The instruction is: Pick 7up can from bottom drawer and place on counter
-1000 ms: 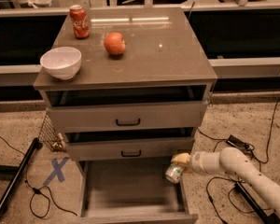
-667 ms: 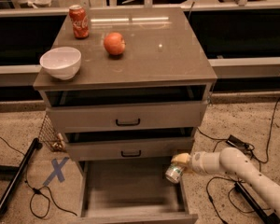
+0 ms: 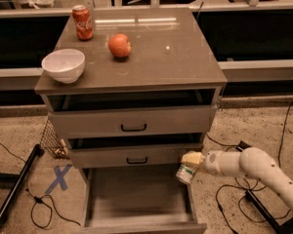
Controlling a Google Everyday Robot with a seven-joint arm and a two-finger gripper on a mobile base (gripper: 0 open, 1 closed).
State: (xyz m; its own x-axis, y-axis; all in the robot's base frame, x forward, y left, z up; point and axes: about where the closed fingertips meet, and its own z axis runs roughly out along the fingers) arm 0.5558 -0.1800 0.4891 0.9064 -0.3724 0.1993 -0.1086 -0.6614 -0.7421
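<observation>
The cream two-finger gripper [image 3: 190, 163] is clamped on the small silver-and-green aluminium 7up can [image 3: 184, 174], tilted, over the right wall of the open grey bottom drawer [image 3: 136, 199]; the drawer floor to its left is bare. Compared with a second ago, the can seems slightly higher. Its label is unreadable. The glossy grey-brown counter [image 3: 176, 57] has open room on its right half.

No wording is readable. A blue X [image 3: 60, 177] marks the floor [image 3: 261, 125] well left of the gripper [image 3: 189, 165], which grips the small silver-and-green aluminium can [image 3: 185, 174] over the grey bottom drawer [image 3: 136, 200].
</observation>
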